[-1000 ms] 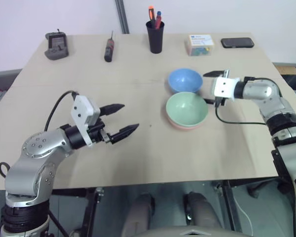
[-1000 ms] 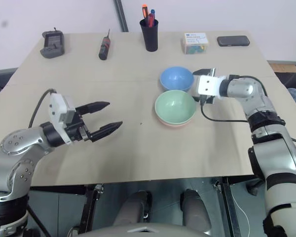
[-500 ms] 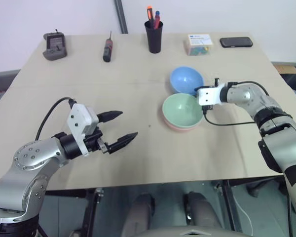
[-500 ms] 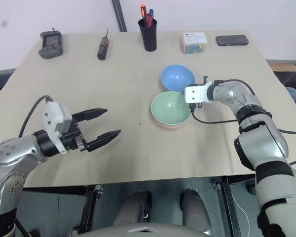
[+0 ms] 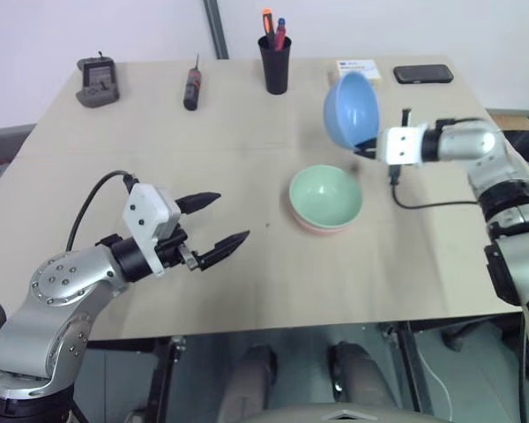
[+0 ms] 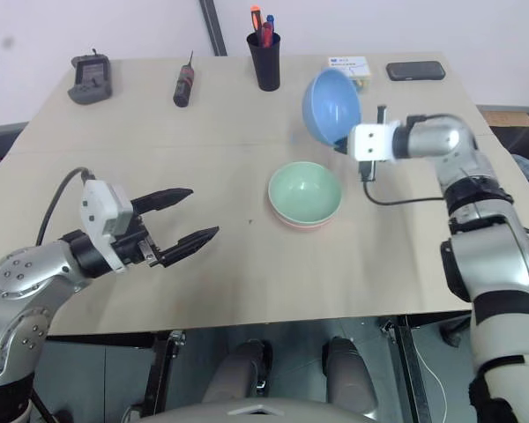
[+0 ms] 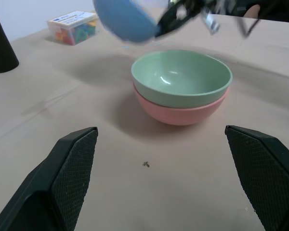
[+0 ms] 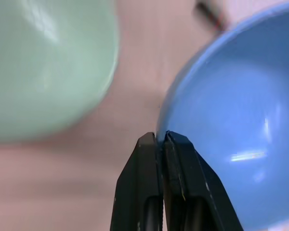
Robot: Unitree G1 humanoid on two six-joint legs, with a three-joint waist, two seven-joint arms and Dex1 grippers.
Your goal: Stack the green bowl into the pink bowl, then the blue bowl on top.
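Observation:
The green bowl [image 5: 325, 194] sits nested inside the pink bowl [image 5: 322, 226] at the middle right of the table. My right gripper [image 5: 365, 147] is shut on the rim of the blue bowl [image 5: 351, 109], which hangs tilted on its side in the air behind the stack. In the right wrist view the black fingers [image 8: 147, 159] pinch the blue bowl [image 8: 221, 144] at its edge, with the green bowl [image 8: 43, 62] beside it. My left gripper [image 5: 222, 224] stands open over the table to the left of the bowls, holding nothing.
Along the table's far edge stand a black pen cup [image 5: 277, 62], a screwdriver [image 5: 193, 86], a grey device [image 5: 99, 81], a small box of coloured bits [image 5: 356, 72] and a black phone [image 5: 423, 75]. A cable [image 5: 423, 204] trails from my right wrist.
My right gripper closed on the blue bowl's rim and lifted it off the table, tipping it onto its side. The left gripper stayed open in place.

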